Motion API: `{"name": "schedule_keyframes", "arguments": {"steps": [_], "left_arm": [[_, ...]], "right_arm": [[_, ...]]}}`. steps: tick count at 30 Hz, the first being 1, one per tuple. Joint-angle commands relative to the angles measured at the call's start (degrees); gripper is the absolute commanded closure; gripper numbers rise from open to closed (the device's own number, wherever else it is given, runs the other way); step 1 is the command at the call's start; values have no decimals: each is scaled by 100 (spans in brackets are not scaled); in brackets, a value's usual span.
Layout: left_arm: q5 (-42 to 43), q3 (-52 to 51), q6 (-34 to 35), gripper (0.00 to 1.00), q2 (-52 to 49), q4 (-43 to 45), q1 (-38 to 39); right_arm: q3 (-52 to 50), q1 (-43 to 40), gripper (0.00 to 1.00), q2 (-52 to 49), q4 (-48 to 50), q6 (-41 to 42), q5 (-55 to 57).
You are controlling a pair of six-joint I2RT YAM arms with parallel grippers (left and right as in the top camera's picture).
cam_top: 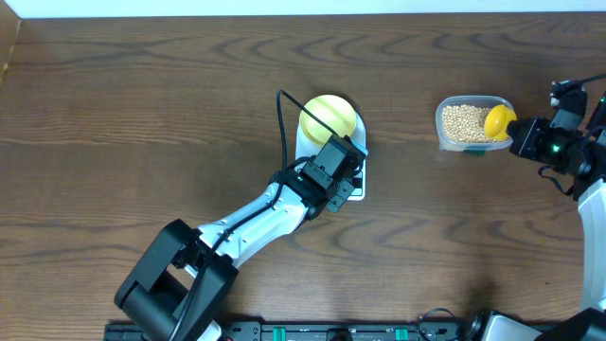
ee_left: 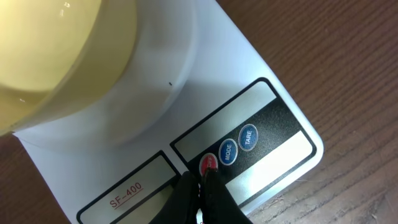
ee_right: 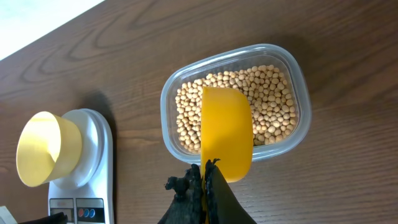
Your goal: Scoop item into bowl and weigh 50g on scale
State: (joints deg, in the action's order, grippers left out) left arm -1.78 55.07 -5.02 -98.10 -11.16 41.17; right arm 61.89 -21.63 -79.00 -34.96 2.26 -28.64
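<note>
The pale yellow bowl (cam_top: 329, 117) (ee_left: 50, 56) (ee_right: 46, 146) stands on the white scale (cam_top: 305, 142) (ee_left: 186, 81) (ee_right: 93, 174), and no beans show inside it. My left gripper (cam_top: 346, 182) (ee_left: 202, 180) is shut with nothing held, its tips touching the scale's red button (ee_left: 208, 163). My right gripper (cam_top: 519, 134) (ee_right: 205, 171) is shut on the handle of a yellow scoop (cam_top: 498, 121) (ee_right: 227, 130). The scoop hangs over the tan beans (cam_top: 462, 121) (ee_right: 273, 106) in a clear tub (cam_top: 443, 106) (ee_right: 298, 81).
Blue MODE (ee_left: 227, 152) and TARE (ee_left: 247, 137) buttons sit beside the red one. The tub stands right of the scale with bare wood between them. The left arm (cam_top: 237, 227) stretches diagonally from the front left. The table's back edge runs along the top.
</note>
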Motion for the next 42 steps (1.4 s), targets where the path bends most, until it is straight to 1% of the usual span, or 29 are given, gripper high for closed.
{"name": "schedule_keyframes", "arguments": {"steps": [1,3,10,17,35,42], "left_arm": [[404,22,-413,92,-48,28,15],[568,22,-509,92,-85,46,15],[564,22,-501,92,-251,120,-72],[564,22,-348,93,-391,133,-238],[575,22,-345,92,-564,212,-243],[719,22,-350,93,-603,208,-243]], "right_arm": [[68,28,99,101,7,-114,2],[68,28,99,101,9,-131,0],[68,28,99,101,-17,-175,0],[68,28,99,101,-15,-216,2],[68,28,99,101,-20,-216,2],[68,28,99,101,-22,-214,2]]}}
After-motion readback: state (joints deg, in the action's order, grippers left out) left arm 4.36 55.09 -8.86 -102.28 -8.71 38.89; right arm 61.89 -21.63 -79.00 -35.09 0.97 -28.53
